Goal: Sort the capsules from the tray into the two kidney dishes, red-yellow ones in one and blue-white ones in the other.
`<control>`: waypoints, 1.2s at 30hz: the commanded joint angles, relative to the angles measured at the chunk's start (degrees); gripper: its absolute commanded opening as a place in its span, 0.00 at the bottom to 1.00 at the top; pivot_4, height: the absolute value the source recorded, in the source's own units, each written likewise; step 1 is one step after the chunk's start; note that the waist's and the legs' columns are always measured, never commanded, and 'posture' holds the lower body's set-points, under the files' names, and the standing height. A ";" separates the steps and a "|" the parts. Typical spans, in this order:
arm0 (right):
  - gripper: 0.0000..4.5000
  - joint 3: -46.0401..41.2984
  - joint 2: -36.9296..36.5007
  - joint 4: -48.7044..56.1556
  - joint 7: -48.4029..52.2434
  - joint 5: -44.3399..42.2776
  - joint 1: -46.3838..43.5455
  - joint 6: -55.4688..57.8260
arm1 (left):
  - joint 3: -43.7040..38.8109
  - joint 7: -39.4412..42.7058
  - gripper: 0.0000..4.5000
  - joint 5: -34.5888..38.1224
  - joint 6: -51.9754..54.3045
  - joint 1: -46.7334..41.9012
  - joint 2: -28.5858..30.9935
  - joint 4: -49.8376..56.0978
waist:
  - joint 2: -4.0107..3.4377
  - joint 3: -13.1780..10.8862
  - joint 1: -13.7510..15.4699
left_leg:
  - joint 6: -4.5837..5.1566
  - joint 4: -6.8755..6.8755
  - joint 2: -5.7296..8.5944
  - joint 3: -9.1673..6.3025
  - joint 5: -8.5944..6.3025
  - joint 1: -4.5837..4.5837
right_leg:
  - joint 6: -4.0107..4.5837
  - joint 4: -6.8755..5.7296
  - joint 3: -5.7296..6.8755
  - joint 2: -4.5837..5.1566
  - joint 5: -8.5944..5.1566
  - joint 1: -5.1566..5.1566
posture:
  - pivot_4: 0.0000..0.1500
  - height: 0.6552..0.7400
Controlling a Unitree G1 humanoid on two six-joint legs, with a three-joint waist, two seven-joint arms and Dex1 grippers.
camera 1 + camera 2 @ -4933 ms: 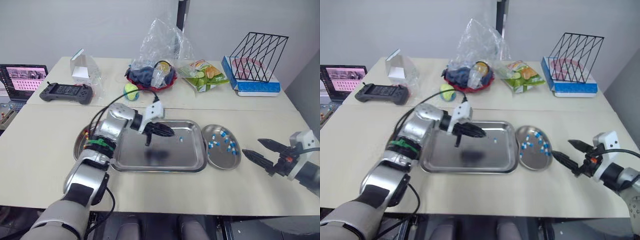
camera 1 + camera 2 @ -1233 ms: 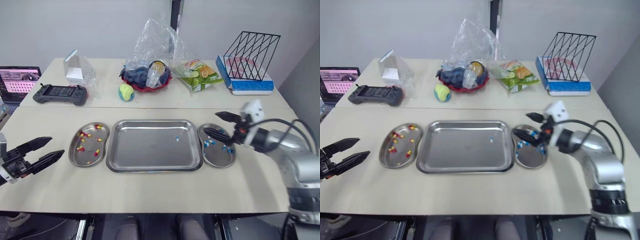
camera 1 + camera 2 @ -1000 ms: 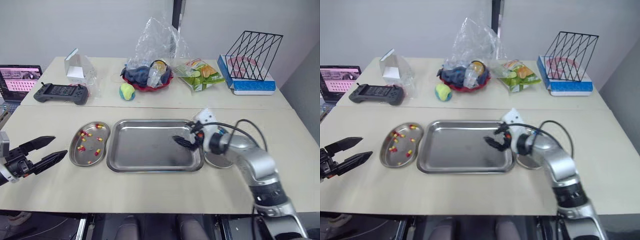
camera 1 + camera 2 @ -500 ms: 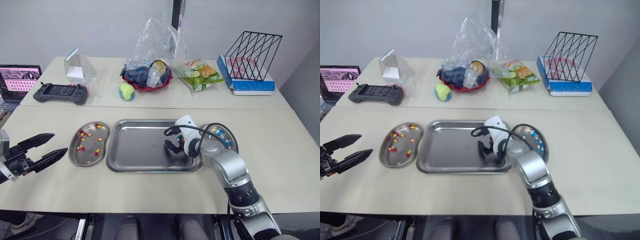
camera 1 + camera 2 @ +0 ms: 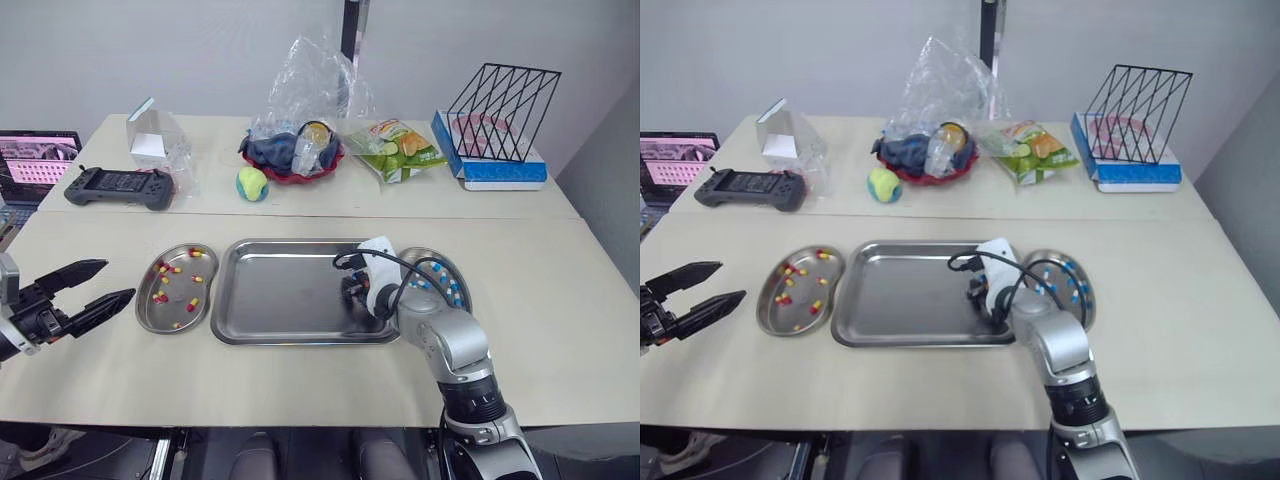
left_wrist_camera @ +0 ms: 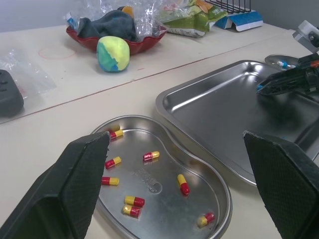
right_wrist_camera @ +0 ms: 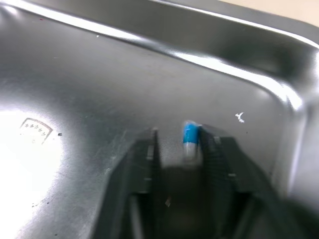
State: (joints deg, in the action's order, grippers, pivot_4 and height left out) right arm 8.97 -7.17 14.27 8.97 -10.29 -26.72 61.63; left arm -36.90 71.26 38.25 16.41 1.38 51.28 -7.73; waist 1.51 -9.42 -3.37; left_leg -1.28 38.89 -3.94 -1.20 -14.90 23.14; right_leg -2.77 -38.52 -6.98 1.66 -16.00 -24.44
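Capsule point(image 7: 190, 140) near the tray's point(image 5: 280, 330) right edge sits between the right gripper's point(image 7: 179, 133) parted jaws, hugging one finger, so closing might flick it away. Left gripper point(image 5: 118, 279) idles, jaws spread.

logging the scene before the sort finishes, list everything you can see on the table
tray: one, steel, table centre
blue-white capsule: one, at the tray's right end
left kidney dish: one, steel, left of tray
red-yellow capsules: about eight, in left kidney dish
right kidney dish: one, steel, right of tray
blue-white capsules: several, in right kidney dish
ball: one, yellow, green and blue, behind tray
bowl: one, red, under a clear bag
snack bag: one, green, right of bowl
wire rack: one, black, on a blue-white box
controller: one, black, far left
laptop: one, left edge
left gripper: black, open, left of the dishes
right gripper: black, closing, astride the tray capsule
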 commanded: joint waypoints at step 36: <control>0.23 -19.97 -32.45 -5.29 31.44 -13.91 8.75 -15.43 | 7.57 2.07 1.00 -3.40 -2.92 -9.81 0.40 -7.17 | -0.04 -0.03 -0.01 | 0.02 -0.06 0.02 -0.06 -0.01 0.02 | 0.03 0.22 0.05 0.00 -0.01 0.11 | 1.00 0.73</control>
State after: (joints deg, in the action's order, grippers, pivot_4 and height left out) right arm -9.51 -39.02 7.93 39.98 -23.30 -17.21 46.36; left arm -28.56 72.85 34.71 14.77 -7.57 51.14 -14.79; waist 1.47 -9.46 -3.38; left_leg -1.26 38.83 -3.92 -1.27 -14.90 23.16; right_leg -2.74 -38.29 -6.94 1.67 -16.01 -24.32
